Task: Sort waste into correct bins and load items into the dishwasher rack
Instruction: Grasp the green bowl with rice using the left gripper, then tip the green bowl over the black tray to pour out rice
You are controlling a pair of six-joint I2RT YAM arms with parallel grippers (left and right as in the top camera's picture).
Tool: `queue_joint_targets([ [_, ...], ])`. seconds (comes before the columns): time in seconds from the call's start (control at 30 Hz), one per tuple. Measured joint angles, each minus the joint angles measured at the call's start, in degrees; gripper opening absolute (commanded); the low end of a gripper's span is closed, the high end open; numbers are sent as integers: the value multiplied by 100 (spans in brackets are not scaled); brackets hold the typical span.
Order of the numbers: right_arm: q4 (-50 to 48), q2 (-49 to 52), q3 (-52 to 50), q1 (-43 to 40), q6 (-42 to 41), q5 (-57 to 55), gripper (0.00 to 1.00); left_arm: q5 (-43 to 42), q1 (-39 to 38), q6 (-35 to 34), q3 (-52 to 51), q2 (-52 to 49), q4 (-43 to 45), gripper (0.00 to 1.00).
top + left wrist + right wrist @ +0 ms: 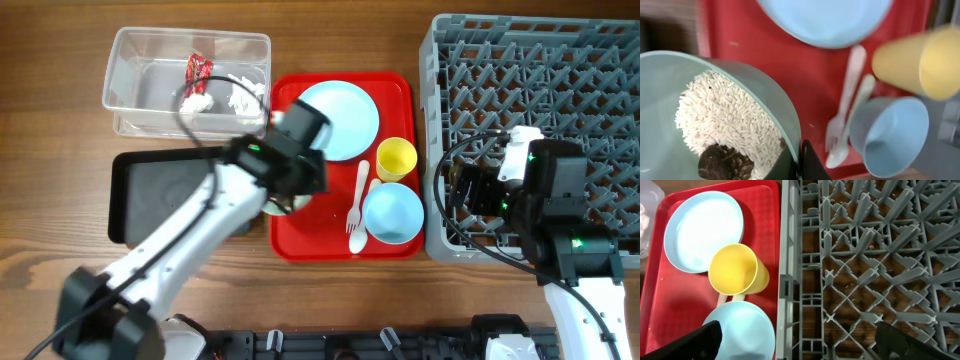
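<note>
Overhead, your left arm reaches in across the red tray's (400, 88) near-left corner, wrist tipped down. Your left gripper (799, 162) pinches the rim of the pale green bowl (670, 75) at the tray's left edge; inside are white rice crumbs (725, 120) and a brown lump (722, 162). Your right gripper (797, 332) hangs right of the tray, fingers spread wide over the dishwasher rack's (875, 255) wall. Left of the tray, the clear tub (135, 45) holds the red wrapper (197, 70) and white tissue (196, 101), and the black tray (150, 195) lies beside it. On the tray lie the blue plate (338, 120), yellow cup (396, 158), blue bowl (392, 212), fork (356, 198) and spoon (360, 238).
</note>
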State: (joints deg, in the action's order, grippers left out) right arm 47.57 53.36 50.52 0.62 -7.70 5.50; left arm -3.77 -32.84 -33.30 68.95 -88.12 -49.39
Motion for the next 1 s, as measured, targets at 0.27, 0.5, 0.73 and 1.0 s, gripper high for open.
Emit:
queue_joint_targets([
  [0.27,2,0,0,0,0,0,100,-990,1862,739,-9,328,-293,4],
  [0.5,2,0,0,0,0,0,100,-2896,3543,1803,-236,315,-225,4],
  [0.73,2,0,0,0,0,0,100,-4734,4892,2717,-782,-50,-186,4],
  [1.0,2,0,0,0,0,0,100,-6594,5744,3460,-1040,-695,-227,4],
])
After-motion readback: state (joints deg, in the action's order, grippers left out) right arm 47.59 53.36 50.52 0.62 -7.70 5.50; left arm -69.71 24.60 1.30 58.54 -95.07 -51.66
